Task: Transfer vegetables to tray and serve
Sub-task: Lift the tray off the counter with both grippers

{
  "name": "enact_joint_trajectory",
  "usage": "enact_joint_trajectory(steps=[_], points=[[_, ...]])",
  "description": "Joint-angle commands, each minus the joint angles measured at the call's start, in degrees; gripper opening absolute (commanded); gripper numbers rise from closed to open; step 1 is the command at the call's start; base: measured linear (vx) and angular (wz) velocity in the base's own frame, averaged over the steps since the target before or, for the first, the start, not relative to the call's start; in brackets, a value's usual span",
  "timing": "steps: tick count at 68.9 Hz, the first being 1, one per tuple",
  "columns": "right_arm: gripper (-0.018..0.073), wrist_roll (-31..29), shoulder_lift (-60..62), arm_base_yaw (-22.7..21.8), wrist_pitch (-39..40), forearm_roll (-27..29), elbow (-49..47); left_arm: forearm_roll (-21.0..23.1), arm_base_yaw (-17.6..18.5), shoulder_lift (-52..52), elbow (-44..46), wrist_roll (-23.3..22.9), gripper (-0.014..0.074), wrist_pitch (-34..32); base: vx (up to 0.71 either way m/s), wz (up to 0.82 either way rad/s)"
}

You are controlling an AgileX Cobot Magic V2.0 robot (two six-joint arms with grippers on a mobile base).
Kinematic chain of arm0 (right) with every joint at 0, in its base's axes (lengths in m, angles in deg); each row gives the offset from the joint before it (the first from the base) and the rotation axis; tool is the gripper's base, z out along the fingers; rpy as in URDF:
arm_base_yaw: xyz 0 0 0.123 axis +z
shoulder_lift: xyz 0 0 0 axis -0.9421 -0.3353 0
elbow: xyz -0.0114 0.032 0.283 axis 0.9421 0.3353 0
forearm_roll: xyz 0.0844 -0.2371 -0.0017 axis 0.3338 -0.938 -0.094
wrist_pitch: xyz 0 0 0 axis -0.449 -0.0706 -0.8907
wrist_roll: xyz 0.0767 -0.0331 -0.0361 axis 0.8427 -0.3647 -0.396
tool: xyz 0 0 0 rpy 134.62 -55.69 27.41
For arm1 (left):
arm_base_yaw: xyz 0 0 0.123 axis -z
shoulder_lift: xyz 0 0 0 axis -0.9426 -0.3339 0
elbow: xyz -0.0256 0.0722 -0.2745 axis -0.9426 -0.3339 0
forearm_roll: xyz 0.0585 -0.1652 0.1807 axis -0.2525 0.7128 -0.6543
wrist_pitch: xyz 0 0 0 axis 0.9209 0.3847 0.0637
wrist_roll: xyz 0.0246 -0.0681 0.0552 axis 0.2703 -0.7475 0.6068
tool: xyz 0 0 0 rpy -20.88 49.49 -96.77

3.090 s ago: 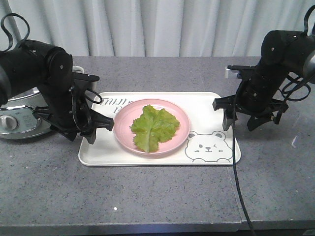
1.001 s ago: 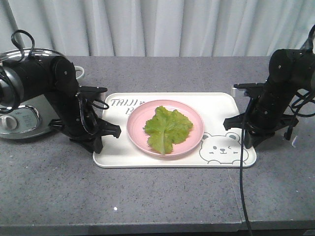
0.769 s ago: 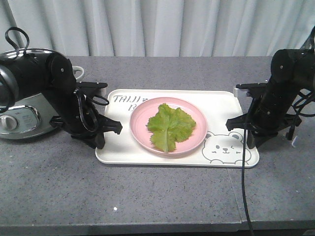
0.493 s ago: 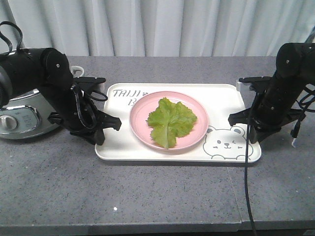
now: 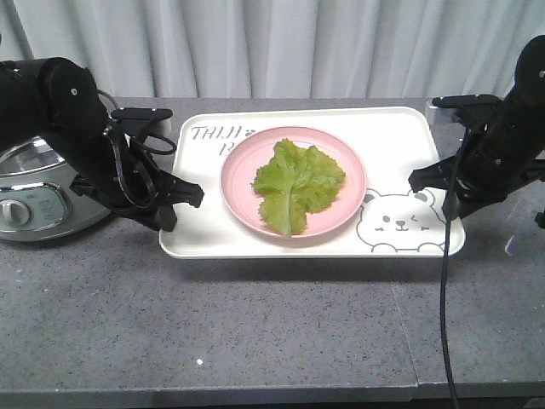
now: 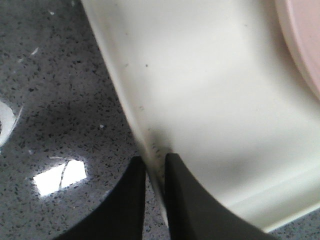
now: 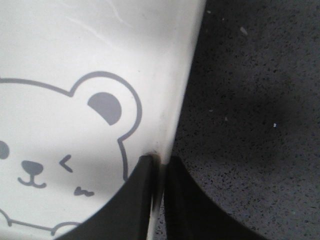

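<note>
The cream tray with its bear face is held above the grey counter, casting a shadow beneath. A round pink plate rests on it, and the green lettuce leaf, the vegetables, lies on that plate. My left gripper is shut on the tray's left rim, one finger on each side of it. My right gripper is shut on the tray's right rim, beside the bear print.
A silver cooker with a knob stands at the left, close behind my left arm. Grey speckled counter lies in front, its front edge near the bottom. White curtains hang behind. A black cable drops from my right arm.
Both arms have raised the tray off the counter and carried it rightward and away from the front edge; the plate and leaf rode along with it.
</note>
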Motion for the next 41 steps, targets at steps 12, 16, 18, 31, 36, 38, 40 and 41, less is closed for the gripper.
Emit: enact_joint_trajectory(steps=[12, 16, 18, 31, 36, 38, 40, 41], points=[[-0.0010, -3.7, 6.4, 1.4, 3.3, 13.2, -1.5, 10.9, 2.0, 8.3, 1.9, 1.9, -0.0006, -6.6, 0.00, 0.00], [-0.0010, -3.7, 6.9, 1.4, 3.3, 13.8, -1.5, 10.9, 2.0, 9.3, 1.9, 2.0, -0.0006, -7.0, 0.00, 0.00], [-0.0010, -3.8, 7.2, 1.4, 3.3, 13.9, -1.5, 10.9, 2.0, 10.0, 1.9, 2.0, -0.0006, -7.2, 0.00, 0.00], [-0.0010, -4.1, 9.4, 1.4, 3.4, 14.0, -1.5, 10.5, 2.0, 13.1, 1.9, 2.0, -0.0006, -8.0, 0.00, 0.00], [-0.0010, -4.1, 10.3, 1.4, 3.6, 14.0, -1.5, 10.3, 2.0, 13.8, 1.9, 2.0, -0.0006, -8.4, 0.00, 0.00], [-0.0010, -4.1, 10.6, 1.4, 3.7, 14.0, -1.5, 10.1, 2.0, 13.9, 1.9, 2.0, -0.0006, -8.6, 0.00, 0.00], [-0.0010, -4.1, 10.9, 1.4, 3.7, 14.0, -1.5, 10.0, 2.0, 14.1, 1.9, 2.0, -0.0006, -8.7, 0.00, 0.00], [-0.0010, -4.1, 11.0, 1.4, 3.8, 14.0, -1.5, 9.9, 2.0, 14.1, 1.9, 2.0, -0.0006, -8.7, 0.00, 0.00]])
